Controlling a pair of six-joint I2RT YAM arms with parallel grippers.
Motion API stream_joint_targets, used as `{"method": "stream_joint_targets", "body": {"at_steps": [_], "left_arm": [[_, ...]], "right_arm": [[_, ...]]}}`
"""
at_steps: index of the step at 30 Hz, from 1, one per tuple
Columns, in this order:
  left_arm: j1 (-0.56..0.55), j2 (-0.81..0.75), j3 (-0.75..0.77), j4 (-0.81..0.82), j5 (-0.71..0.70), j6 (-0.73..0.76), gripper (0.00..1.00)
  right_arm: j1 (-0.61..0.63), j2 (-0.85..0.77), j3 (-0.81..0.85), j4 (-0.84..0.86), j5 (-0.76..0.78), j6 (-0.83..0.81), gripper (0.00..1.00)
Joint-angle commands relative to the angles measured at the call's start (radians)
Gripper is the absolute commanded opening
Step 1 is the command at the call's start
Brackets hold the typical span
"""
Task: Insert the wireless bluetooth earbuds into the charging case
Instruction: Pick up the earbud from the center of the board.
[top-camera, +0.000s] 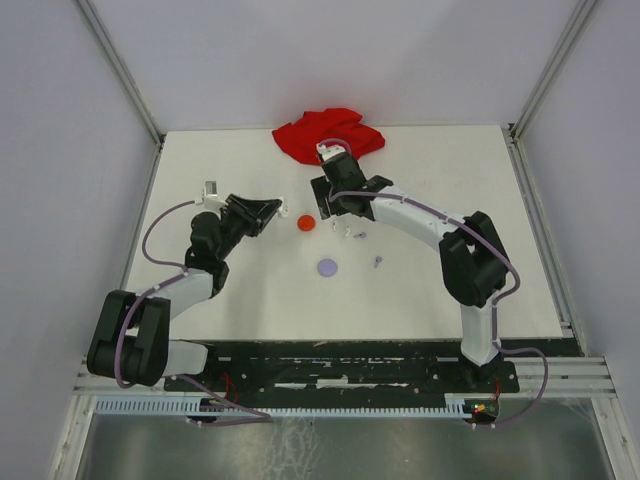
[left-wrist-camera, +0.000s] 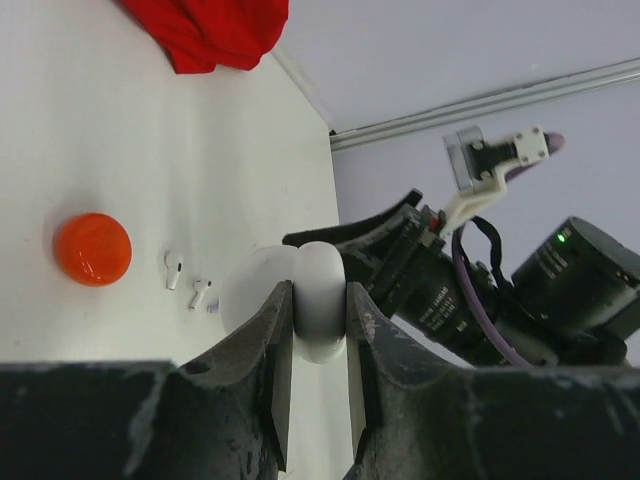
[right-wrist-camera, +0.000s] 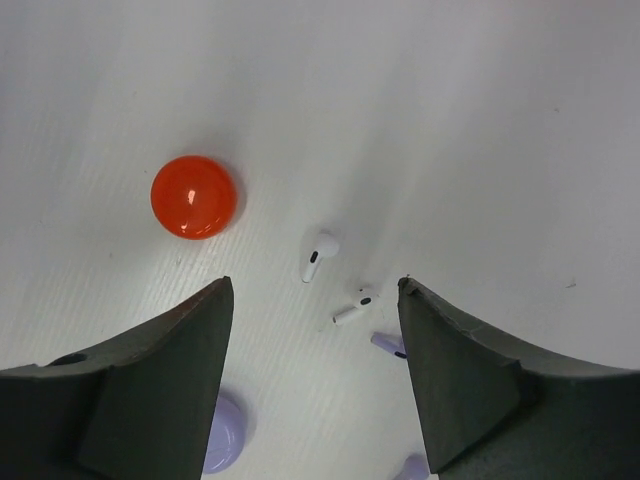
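My left gripper (left-wrist-camera: 318, 289) is shut on a white rounded charging case (left-wrist-camera: 262, 292), held well above the table; in the top view this gripper (top-camera: 272, 211) sits left of a red round disc (top-camera: 306, 222). My right gripper (right-wrist-camera: 313, 290) is open and hovers over two white earbuds (right-wrist-camera: 318, 255) (right-wrist-camera: 352, 307) lying on the table. A lavender earbud (right-wrist-camera: 388, 345) lies beside the right finger. In the top view the right gripper (top-camera: 326, 208) is just right of the red disc and the white earbuds (top-camera: 351, 234) lie below it. No red earbuds show.
A lavender round disc (top-camera: 328, 267) lies nearer the arms, and another lavender earbud (top-camera: 378, 261) to its right. A crumpled red cloth (top-camera: 328, 133) lies at the table's back edge. The right arm (left-wrist-camera: 500, 290) is close to the left gripper.
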Motion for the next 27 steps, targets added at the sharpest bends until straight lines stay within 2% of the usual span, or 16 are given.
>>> {"method": "stream_joint_targets", "body": {"at_steps": [1, 9, 27], "left_arm": [[0.026, -0.032, -0.006, 0.051, 0.029, -0.042, 0.03], [0.050, -0.045, -0.007, 0.041, 0.069, -0.051, 0.03], [0.061, -0.014, -0.011, 0.062, 0.090, -0.056, 0.03]], "right_arm": [[-0.004, 0.113, 0.188, -0.193, -0.013, -0.024, 0.73], [-0.022, 0.233, 0.307, -0.257, -0.055, 0.028, 0.61], [-0.038, 0.329, 0.341, -0.259, -0.105, 0.060, 0.57]]}}
